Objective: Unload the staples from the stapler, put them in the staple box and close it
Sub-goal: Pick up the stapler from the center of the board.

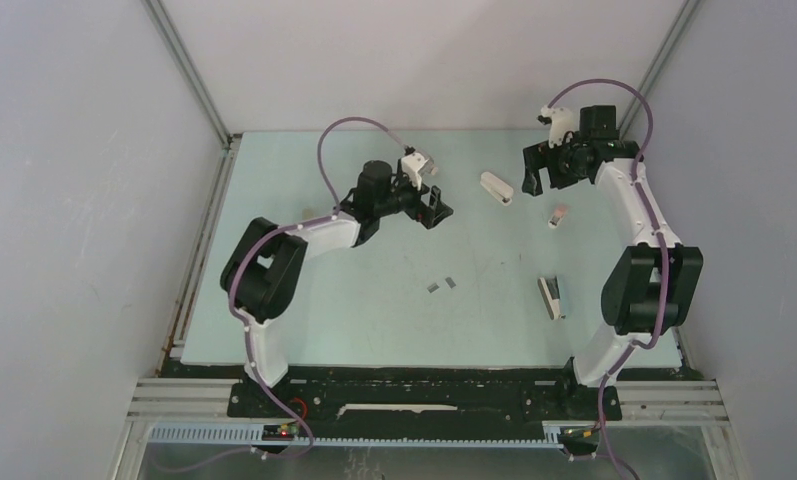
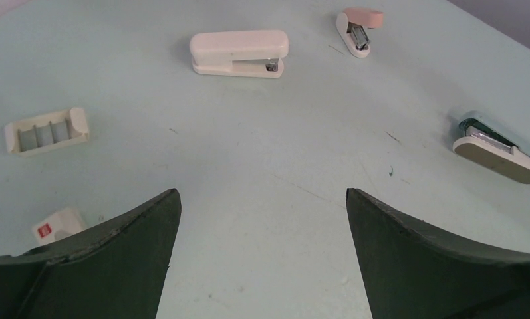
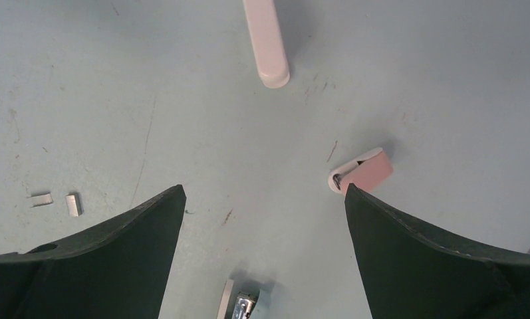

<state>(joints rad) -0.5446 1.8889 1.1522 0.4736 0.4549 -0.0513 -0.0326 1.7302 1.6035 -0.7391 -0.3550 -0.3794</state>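
Note:
Two tiny silvery staple strips (image 1: 441,285) lie loose on the table's middle; they also show in the right wrist view (image 3: 72,204). A white stapler (image 1: 496,187) lies shut at the back, also in the left wrist view (image 2: 239,53). A small pink stapler (image 1: 558,216) lies to its right, beside my right finger in the right wrist view (image 3: 362,171). A third stapler (image 1: 551,296) lies opened at the near right, its metal channel showing (image 3: 241,306). My left gripper (image 1: 439,208) (image 2: 262,193) is open and empty, left of the white stapler. My right gripper (image 1: 532,178) (image 3: 263,189) is open and empty above the table.
In the left wrist view a white slotted tray (image 2: 46,131) and a small white box with a red mark (image 2: 57,224) lie at the left. White enclosure walls stand round the pale green table (image 1: 304,330).

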